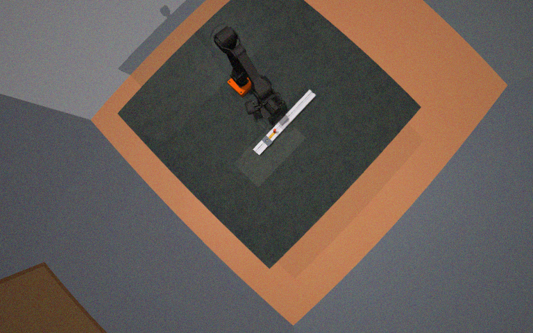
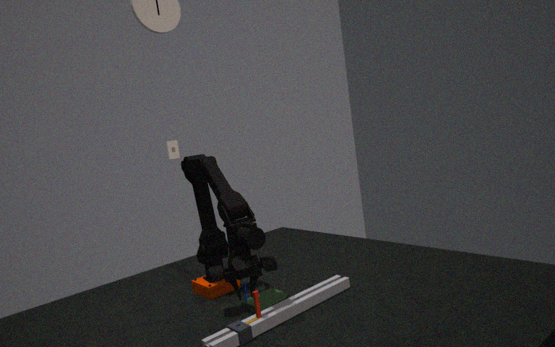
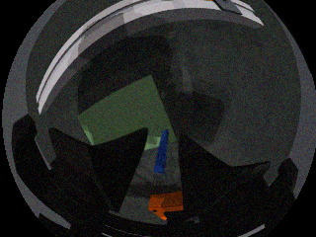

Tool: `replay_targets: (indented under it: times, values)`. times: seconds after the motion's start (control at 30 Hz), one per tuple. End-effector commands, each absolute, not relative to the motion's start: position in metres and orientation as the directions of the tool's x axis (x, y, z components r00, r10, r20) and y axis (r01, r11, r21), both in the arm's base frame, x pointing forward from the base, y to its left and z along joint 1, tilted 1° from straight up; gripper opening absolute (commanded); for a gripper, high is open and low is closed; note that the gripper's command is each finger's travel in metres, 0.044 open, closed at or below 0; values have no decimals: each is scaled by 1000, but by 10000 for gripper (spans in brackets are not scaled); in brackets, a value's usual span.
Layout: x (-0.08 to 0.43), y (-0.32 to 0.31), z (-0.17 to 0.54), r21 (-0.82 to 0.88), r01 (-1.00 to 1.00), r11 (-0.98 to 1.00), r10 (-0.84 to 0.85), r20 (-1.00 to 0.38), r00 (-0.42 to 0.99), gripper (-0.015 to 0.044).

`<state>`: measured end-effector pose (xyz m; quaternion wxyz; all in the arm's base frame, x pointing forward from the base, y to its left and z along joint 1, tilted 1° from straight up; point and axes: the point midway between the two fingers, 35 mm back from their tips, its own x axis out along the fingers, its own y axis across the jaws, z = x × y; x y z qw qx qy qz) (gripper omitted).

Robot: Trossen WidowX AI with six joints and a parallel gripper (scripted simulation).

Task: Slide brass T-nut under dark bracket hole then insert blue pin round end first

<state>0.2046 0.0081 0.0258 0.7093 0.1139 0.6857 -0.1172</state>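
My gripper (image 1: 266, 119) (image 2: 246, 296) (image 3: 164, 170) is part-open, grasping nothing; the blue pin (image 2: 245, 292) (image 3: 161, 152) stands between its fingertips. I should centre on it and close gently, keeping it upright.

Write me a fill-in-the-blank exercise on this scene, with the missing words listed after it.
1. The handle standing up from the aluminum rail is colored ____.
2. The blue pin is at the tray whose color is ____.
3. In the wrist view, the pin shows between the two ____ of the gripper.
4. The dark piece mounted across the rail near one end is the ____.

Missing words: orange; green; fingers; bracket.
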Motion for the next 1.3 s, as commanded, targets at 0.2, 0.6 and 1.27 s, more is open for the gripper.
replay_targets:
  times: [0.2,0.6,1.27]
  values:
    - [205,9,25,7,326,945,-4,-999,32,-111]
    - [205,9,31,7,326,945,-4,-999,32,-150]
    - [204,7,60,2,328,945,-8,-1000,29,-150]
